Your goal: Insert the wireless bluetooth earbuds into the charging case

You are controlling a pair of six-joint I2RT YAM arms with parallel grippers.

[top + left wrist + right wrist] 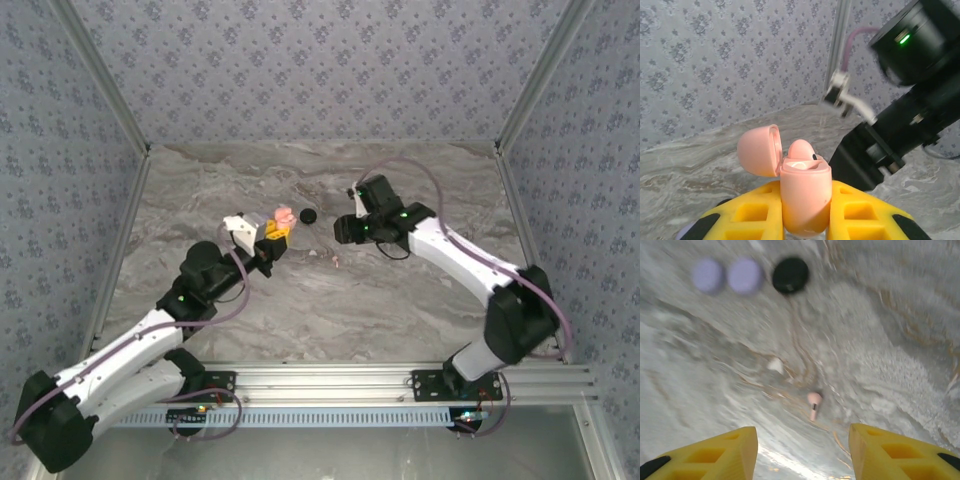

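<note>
Pink charging case gripped upright, lid swung open to the left; one earbud in, one out.

The left gripper is clamped on the case, low in the centre of its wrist view, with one pink seated earbud poking up from the top. The right gripper stands well apart and empty above the table. One loose earbud lies just below centre there, long axis near vertical in frame, head up, stem down. At upper left are two lilac discs and one black disc.

Marble table, pink earbud, black disc
</note>
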